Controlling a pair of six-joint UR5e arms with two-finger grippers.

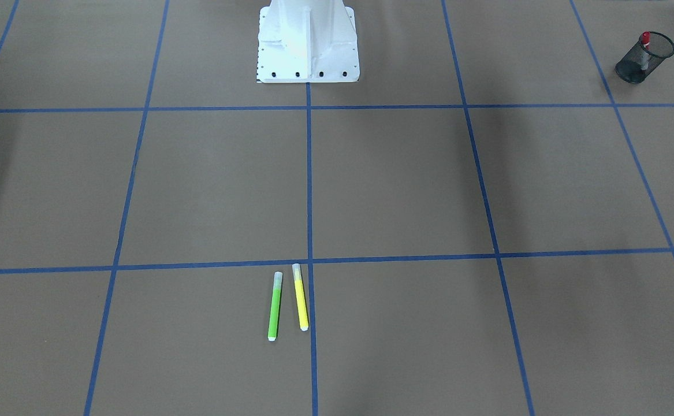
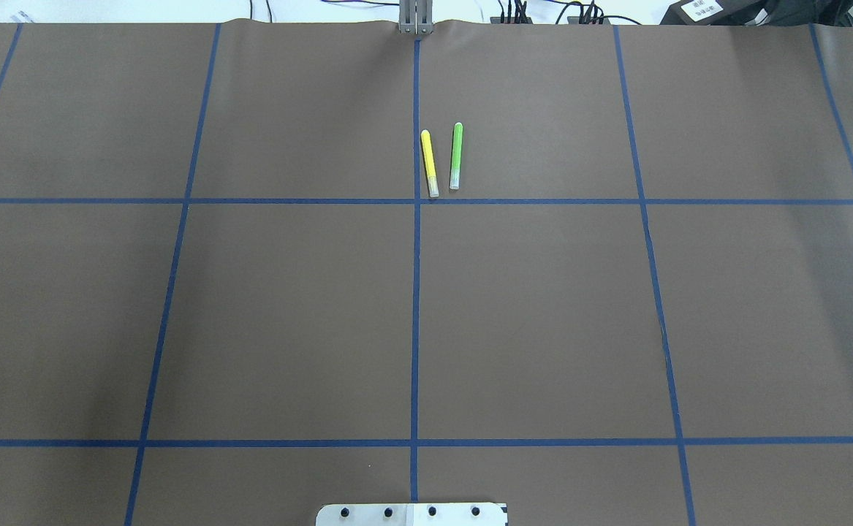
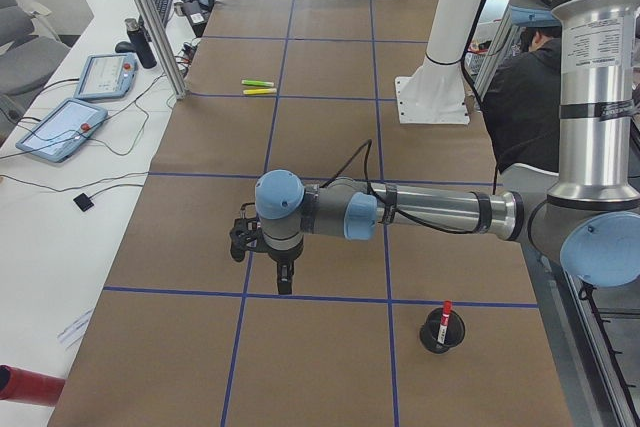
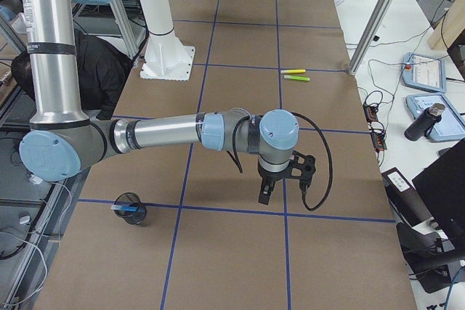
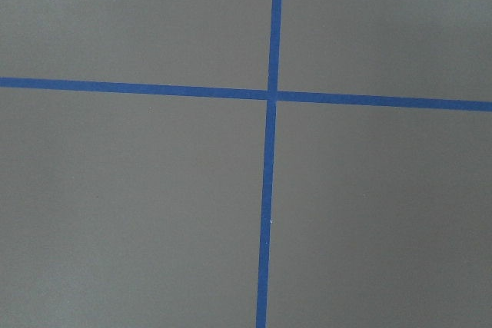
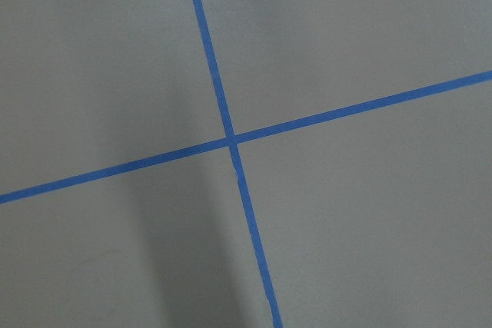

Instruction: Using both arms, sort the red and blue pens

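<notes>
The red pen [image 1: 645, 39] stands in a black mesh cup [image 1: 643, 62] at the table corner on my left side; the exterior left view shows the same red pen [image 3: 446, 309] in its cup [image 3: 441, 335]. A blue pen [image 4: 126, 209] rests in a second mesh cup [image 4: 138, 218] at the corner on my right. My left gripper [image 3: 284, 282] points down over the table a short way from the red pen's cup. My right gripper [image 4: 265, 195] hangs likewise near the blue pen's cup. Both show only in side views; the right one is open, but I cannot tell whether the left one is open or closed. The wrist views hold only tape lines.
A green marker [image 1: 274, 306] and a yellow marker [image 1: 300, 297] lie side by side at the far middle of the table. The white robot pedestal [image 1: 308, 46] stands at the near edge. A person in black [image 3: 520, 97] sits behind it. Tablets [image 3: 60, 127] lie on the side bench.
</notes>
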